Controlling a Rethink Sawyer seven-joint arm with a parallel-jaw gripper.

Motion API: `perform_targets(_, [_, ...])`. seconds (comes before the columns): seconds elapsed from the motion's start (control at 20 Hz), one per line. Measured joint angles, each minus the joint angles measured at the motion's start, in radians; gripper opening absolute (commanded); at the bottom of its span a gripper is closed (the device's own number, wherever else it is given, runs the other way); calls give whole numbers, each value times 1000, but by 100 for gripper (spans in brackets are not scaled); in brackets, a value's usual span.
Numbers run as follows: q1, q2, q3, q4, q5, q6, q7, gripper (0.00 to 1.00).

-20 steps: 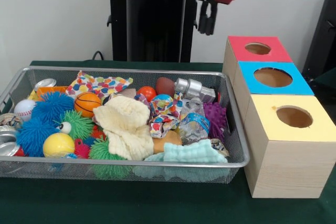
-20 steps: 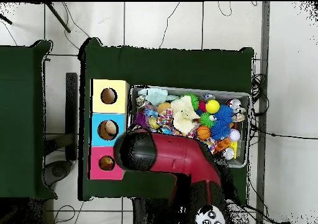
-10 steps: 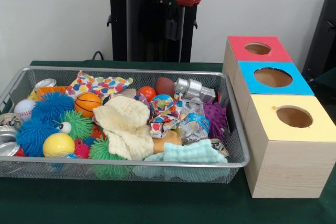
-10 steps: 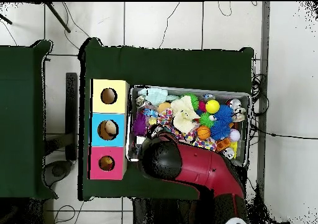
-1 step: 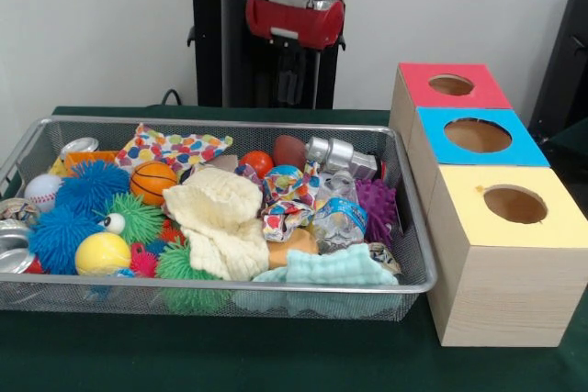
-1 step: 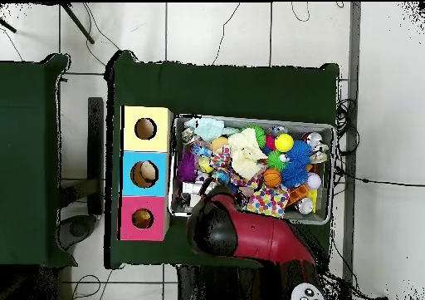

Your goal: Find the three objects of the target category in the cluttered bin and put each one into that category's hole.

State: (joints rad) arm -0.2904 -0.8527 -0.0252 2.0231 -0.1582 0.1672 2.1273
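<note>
A wire mesh bin (image 5: 220, 285) holds a jumble: an orange basketball (image 5: 152, 181), a yellow ball (image 5: 101, 252), blue spiky balls (image 5: 90, 186), a cream cloth (image 5: 220, 222), a mint cloth (image 5: 338, 268), crushed cans (image 5: 342, 155) and a purple spiky toy (image 5: 377, 204). My gripper (image 5: 292, 85) hangs dark below the red wrist, above the bin's far rim and touching nothing. It blends into the black pedestal behind. In the overhead view the arm (image 6: 217, 230) hides it at the bin's (image 6: 249, 119) lower left corner.
To the right of the bin stand three wooden boxes with round holes in their tops: red (image 5: 450, 85), blue (image 5: 478, 136) and yellow (image 5: 514, 205). The overhead view shows them as yellow (image 6: 145, 129), blue (image 6: 145, 174) and red (image 6: 143, 218). A green cloth (image 5: 276, 355) covers the table.
The arm has swung away from the red box side to the middle of the bin's far edge and come lower. Nothing in the bin has moved.
</note>
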Motion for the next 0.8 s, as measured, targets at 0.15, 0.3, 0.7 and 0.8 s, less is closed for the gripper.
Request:
perform_targets(0.15, [-28,45,2,0,-15,-11,0,0])
perform_targets(0.3, [-61,80,7,0,-23,-12,0,0])
perform_targets(0.7, [-206,92,55,-1,-24,25,0,0])
perform_targets(0.8, [-222,86,62,-2,-24,42,0,0])
